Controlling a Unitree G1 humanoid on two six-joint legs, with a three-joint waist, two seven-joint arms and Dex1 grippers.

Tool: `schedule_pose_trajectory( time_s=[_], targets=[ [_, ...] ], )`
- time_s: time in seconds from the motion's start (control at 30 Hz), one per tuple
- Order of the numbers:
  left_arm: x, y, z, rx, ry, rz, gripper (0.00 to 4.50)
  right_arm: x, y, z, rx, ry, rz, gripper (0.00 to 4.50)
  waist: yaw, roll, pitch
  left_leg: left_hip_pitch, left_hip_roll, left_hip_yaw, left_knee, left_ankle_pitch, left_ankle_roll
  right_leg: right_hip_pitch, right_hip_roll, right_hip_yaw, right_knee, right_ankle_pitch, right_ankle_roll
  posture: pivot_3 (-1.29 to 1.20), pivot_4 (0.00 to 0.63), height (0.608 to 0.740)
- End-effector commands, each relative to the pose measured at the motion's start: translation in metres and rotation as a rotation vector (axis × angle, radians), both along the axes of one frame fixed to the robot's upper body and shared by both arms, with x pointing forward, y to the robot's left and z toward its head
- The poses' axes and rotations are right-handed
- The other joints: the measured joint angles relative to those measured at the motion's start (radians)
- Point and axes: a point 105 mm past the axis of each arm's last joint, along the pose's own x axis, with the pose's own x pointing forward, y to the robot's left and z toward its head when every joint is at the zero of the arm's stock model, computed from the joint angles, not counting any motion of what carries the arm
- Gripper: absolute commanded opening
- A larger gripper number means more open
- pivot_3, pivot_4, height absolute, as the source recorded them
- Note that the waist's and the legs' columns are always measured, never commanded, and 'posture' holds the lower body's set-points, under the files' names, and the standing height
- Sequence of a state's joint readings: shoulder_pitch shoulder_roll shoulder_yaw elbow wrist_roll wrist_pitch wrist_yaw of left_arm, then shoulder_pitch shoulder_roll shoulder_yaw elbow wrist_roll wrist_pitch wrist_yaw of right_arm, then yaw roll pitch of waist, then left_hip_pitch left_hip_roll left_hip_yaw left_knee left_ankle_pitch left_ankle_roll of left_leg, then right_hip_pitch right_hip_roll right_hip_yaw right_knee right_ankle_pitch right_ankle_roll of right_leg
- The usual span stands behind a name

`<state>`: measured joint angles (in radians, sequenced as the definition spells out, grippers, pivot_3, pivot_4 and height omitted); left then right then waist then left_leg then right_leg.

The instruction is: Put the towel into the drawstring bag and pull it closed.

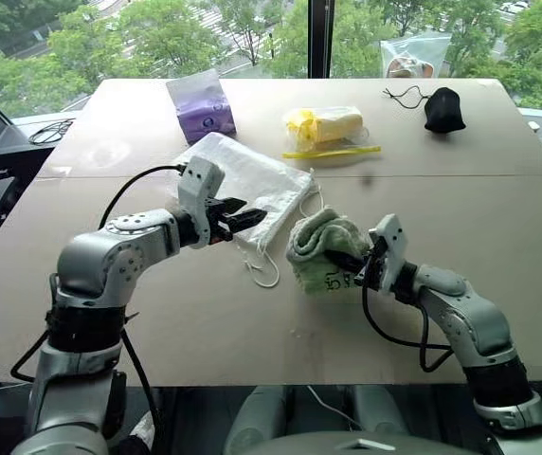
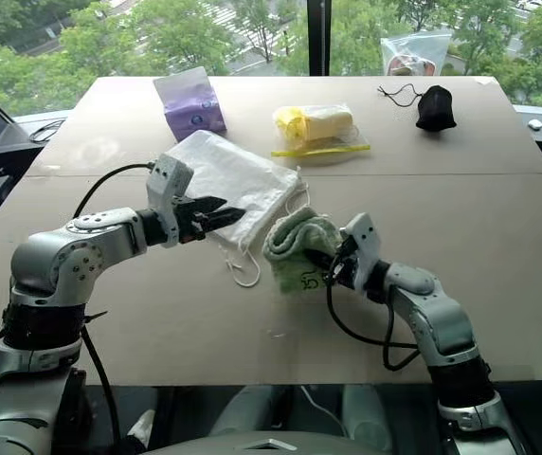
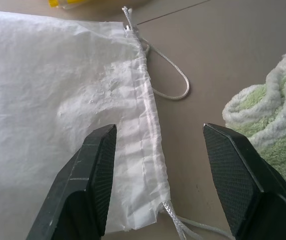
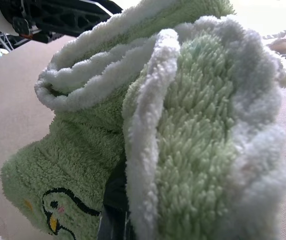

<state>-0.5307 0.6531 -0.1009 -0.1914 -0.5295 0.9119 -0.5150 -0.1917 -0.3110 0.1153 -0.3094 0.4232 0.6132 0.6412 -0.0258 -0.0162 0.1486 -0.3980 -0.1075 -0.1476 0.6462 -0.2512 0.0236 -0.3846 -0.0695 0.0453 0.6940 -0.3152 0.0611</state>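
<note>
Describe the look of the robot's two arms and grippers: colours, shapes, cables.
Both arms are rounded silver-grey metal segments with black joints. The left gripper and right gripper each have two black fingers with finely textured pads, below a white boxy wrist module. A black cable loops from each wrist back along the forearm.

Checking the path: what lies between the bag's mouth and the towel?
Bare tabletop, crossed only by the bag's cord loop beside the towel, in the left wrist view.

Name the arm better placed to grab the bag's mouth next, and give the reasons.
Left. Its tool is open, straddling the hemmed mouth of the thin white fabric drawstring bag. The right tool is shut on the folded light-green terry towel, so it is occupied.
</note>
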Motion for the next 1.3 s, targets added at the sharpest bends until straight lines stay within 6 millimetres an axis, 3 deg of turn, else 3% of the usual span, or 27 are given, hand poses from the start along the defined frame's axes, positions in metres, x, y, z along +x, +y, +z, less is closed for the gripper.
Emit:
schedule_pose_trajectory(
  time_s=[0.03, 0.27, 0.5, 0.63, 0.67, 0.73, 0.8, 0.9, 1.03, 1.2, 1.3],
  targets=[
    [0.016, -0.010, 0.009, 0.108, -0.140, 0.017, 2.88, -0.003, -0.004, 0.011, 0.023, -0.032, -0.045, 0.11, -0.001, 0.000, 0.000, 0.000, 0.000, 0.001, 0.000, 0.000, 0.000, 0.000, 0.000, 0.001, 0.000, 0.000, 0.000, 0.00, 0.150, 0.740],
    [0.031, -0.024, -0.008, 0.299, -0.256, -0.001, 2.88, -0.010, -0.009, 0.012, 0.037, -0.023, -0.088, 0.11, -0.002, -0.001, 0.000, -0.001, 0.000, 0.001, 0.000, 0.000, 0.000, -0.001, 0.000, 0.001, 0.000, 0.000, 0.000, 0.00, 0.150, 0.740],
    [0.035, -0.031, -0.023, 0.343, -0.300, -0.035, 2.88, -0.010, -0.014, 0.013, 0.030, -0.024, -0.105, 0.11, -0.001, -0.001, 0.001, -0.002, 0.000, 0.001, 0.001, 0.000, 0.000, -0.001, 0.000, 0.000, 0.000, 0.000, 0.000, 0.00, 0.150, 0.740],
    [0.045, -0.023, -0.024, 0.298, -0.266, 0.001, 1.52, -0.008, -0.014, 0.015, 0.032, -0.029, -0.105, 0.11, -0.002, -0.001, 0.001, -0.002, 0.000, 0.001, 0.001, 0.000, 0.000, -0.001, 0.000, 0.000, 0.000, 0.000, 0.000, 0.00, 0.150, 0.740],
    [0.046, -0.022, -0.024, 0.292, -0.260, 0.001, 0.85, -0.008, -0.013, 0.015, 0.033, -0.030, -0.104, 0.11, -0.002, -0.001, 0.001, -0.002, 0.000, 0.001, 0.001, 0.000, 0.000, -0.001, 0.000, 0.000, 0.001, 0.000, 0.000, 0.00, 0.150, 0.740],
    [0.050, -0.018, -0.022, 0.218, -0.212, 0.022, 0.03, -0.007, -0.011, 0.017, 0.038, -0.033, -0.102, 0.11, -0.002, -0.001, 0.001, -0.002, 0.000, 0.001, 0.001, 0.000, 0.000, -0.001, 0.000, -0.001, 0.001, 0.000, 0.000, 0.00, 0.150, 0.740],
    [0.052, -0.014, -0.019, 0.113, -0.149, 0.046, 0.00, -0.005, -0.009, 0.019, 0.046, -0.039, -0.100, 0.11, -0.003, -0.001, 0.001, -0.002, 0.000, 0.001, 0.002, 0.000, 0.000, -0.001, 0.000, -0.002, 0.001, 0.000, 0.000, 0.00, 0.150, 0.740],
    [0.052, -0.010, -0.011, -0.195, 0.096, 0.109, 0.00, -0.004, -0.004, 0.022, 0.064, -0.046, -0.086, 0.11, -0.005, -0.001, 0.001, -0.002, 0.000, 0.001, 0.003, 0.000, 0.000, -0.002, 0.000, -0.003, 0.001, 0.000, 0.000, 0.00, 0.150, 0.740],
    [0.046, -0.005, 0.014, -0.487, 0.302, 0.094, 0.00, -0.002, 0.001, 0.025, 0.084, -0.050, -0.077, 0.11, -0.013, -0.002, 0.001, -0.002, 0.000, 0.001, 0.004, 0.000, 0.000, -0.002, 0.000, -0.003, 0.002, 0.000, 0.000, 0.00, 0.150, 0.740],
    [0.029, 0.001, 0.035, -0.643, 0.428, 0.021, 0.00, 0.002, 0.004, 0.034, 0.145, -0.061, -0.076, 0.11, -0.018, -0.002, 0.001, -0.002, 0.000, 0.001, 0.004, 0.000, 0.000, -0.002, 0.001, -0.003, 0.002, 0.000, 0.000, 0.00, 0.150, 0.740],
    [0.017, 0.002, 0.037, -0.657, 0.470, -0.019, 0.00, 0.007, 0.008, 0.047, 0.195, -0.078, -0.074, 0.11, -0.017, -0.002, 0.001, -0.002, 0.000, 0.001, 0.004, 0.000, 0.000, -0.002, 0.001, -0.003, 0.002, 0.000, 0.000, 0.00, 0.150, 0.740]
  ],
)
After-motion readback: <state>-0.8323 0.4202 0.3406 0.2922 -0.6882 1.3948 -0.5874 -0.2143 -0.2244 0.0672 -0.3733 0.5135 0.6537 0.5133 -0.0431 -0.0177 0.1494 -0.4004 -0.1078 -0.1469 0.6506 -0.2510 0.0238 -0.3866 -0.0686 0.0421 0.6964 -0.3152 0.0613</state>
